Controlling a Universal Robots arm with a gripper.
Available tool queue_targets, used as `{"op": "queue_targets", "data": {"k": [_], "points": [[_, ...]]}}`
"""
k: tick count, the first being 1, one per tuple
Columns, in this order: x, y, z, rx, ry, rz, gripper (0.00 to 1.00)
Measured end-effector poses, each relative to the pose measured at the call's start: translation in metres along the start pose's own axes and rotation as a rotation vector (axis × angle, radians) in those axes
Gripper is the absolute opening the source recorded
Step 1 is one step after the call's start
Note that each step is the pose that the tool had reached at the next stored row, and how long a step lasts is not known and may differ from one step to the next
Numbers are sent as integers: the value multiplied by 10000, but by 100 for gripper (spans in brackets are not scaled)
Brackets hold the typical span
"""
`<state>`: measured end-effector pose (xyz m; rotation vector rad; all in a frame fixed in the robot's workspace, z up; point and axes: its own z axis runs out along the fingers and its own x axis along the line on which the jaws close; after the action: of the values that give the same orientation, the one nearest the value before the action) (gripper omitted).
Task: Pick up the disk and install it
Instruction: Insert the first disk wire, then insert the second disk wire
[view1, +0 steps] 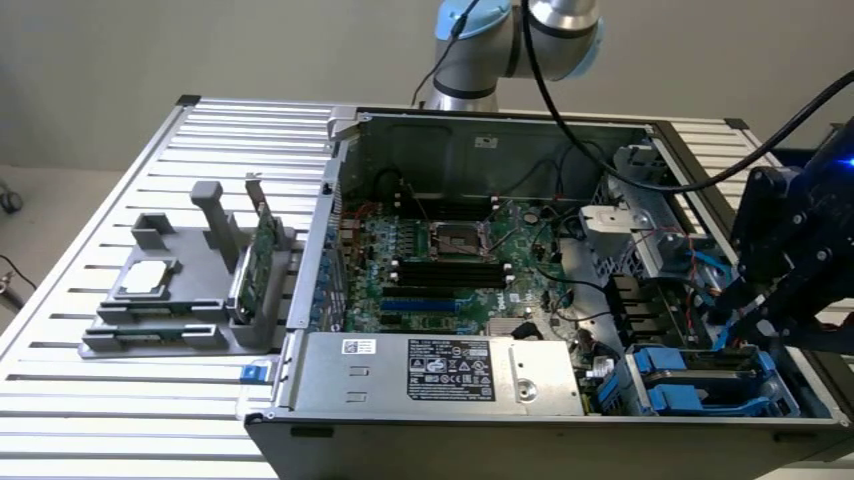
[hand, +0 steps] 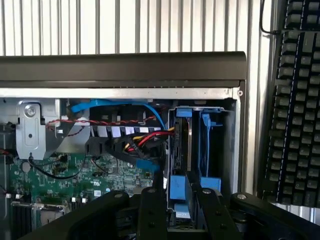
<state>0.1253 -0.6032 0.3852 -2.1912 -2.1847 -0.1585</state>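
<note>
Right now the gripper (hand: 176, 207) is hovering over the drive bay (hand: 227, 150) at the case (view1: 534, 425) corner on the exterior view's right, its fingers (hand: 152, 212) sitting on either side of the disk's (hand: 179, 187) blue rail; whether they are pinching it or standing just clear, I cannot tell. That disk is standing on edge in the bay, beside a second blue carrier (hand: 206, 145). Cables (hand: 142, 140) are crowding in just beside it, so a tilted or off-line move is likely jamming the rails or snagging wires.
</note>
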Motion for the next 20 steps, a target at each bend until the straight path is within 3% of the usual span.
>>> {"op": "queue_targets", "data": {"k": [6,8,20], "points": [[3,-217,-9,0,3,1,32],[3,-216,-9,0,24,1,32],[4,-216,-9,0,23,1,32]]}}
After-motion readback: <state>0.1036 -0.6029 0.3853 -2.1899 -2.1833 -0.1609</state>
